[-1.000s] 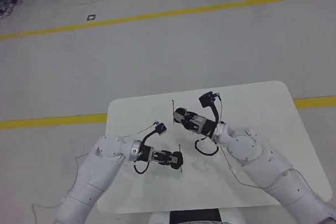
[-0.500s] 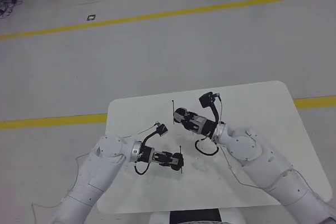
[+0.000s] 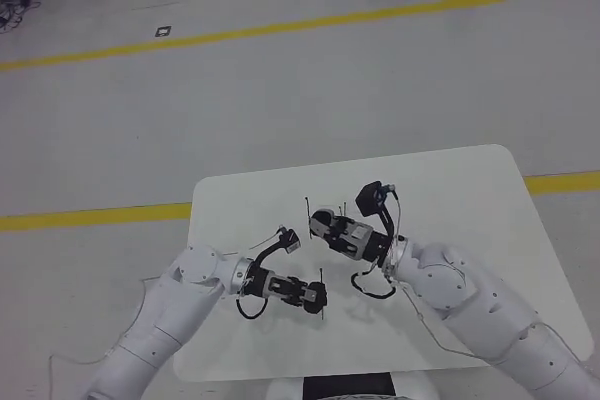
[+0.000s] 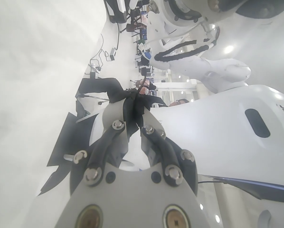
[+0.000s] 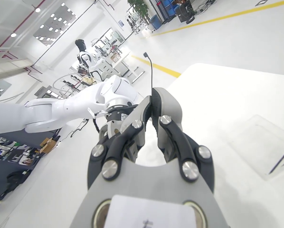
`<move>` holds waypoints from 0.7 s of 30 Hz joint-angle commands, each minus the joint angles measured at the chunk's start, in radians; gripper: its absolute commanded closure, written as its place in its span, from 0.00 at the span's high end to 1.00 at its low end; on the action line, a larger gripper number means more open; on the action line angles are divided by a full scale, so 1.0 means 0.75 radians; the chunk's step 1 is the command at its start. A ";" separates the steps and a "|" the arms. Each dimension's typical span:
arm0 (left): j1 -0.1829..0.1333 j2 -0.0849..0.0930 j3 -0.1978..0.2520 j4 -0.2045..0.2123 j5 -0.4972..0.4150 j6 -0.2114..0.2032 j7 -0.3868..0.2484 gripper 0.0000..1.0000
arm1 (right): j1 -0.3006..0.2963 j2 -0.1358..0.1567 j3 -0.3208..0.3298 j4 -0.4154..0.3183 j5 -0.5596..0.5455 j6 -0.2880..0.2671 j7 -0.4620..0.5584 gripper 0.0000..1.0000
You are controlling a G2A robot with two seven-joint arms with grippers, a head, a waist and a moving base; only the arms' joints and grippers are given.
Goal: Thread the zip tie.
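Note:
My right gripper (image 3: pixel 318 219) hovers over the middle of the white table (image 3: pixel 460 190), shut on a thin black zip tie (image 3: pixel 307 205). In the right wrist view this zip tie (image 5: pixel 152 77) stands up from between the closed fingers of the right gripper (image 5: pixel 152 105), with its small head on top. My left gripper (image 3: pixel 318 292) is nearer the table's front edge, shut on a second black zip tie (image 3: pixel 321 276). In the left wrist view the left gripper (image 4: pixel 133 110) pinches that dark strap (image 4: pixel 144 79). The two grippers are a short way apart.
Spare black zip ties (image 5: pixel 281 159) lie on a clear flat sheet (image 5: pixel 258 141) on the table beside my right arm. The table's right half and back edge are bare white surface. Grey floor with yellow lines (image 3: pixel 80 217) surrounds the table.
Both grippers have shifted slightly toward the table's front edge, each still holding its zip tie. The gap between them stays about the same.

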 commanded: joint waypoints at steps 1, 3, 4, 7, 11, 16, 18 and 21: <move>-0.018 0.017 0.026 0.008 -0.030 -0.001 0.000 0.00 | 0.013 0.027 -0.014 -0.004 0.036 0.000 -0.013 0.00; -0.028 0.032 0.046 0.003 -0.061 -0.001 0.000 0.00 | 0.028 0.048 -0.036 -0.012 0.097 0.000 -0.005 0.00; -0.034 0.041 0.056 0.007 -0.067 -0.001 0.000 0.00 | 0.040 0.058 -0.049 -0.017 0.142 0.000 0.016 0.00; -0.046 0.049 0.065 0.008 -0.059 -0.001 0.000 0.00 | 0.054 0.068 -0.055 -0.012 0.168 0.000 0.031 0.00; -0.046 0.049 0.065 0.008 -0.059 -0.001 0.000 0.00 | 0.054 0.068 -0.055 -0.012 0.168 0.000 0.031 0.00; -0.046 0.049 0.065 0.008 -0.059 -0.001 0.000 0.00 | 0.054 0.068 -0.055 -0.012 0.168 0.000 0.031 0.00; -0.046 0.049 0.065 0.008 -0.059 -0.001 0.000 0.00 | 0.054 0.068 -0.055 -0.012 0.168 0.000 0.031 0.00; -0.046 0.049 0.065 0.008 -0.059 -0.001 0.000 0.00 | 0.054 0.068 -0.055 -0.012 0.168 0.000 0.031 0.00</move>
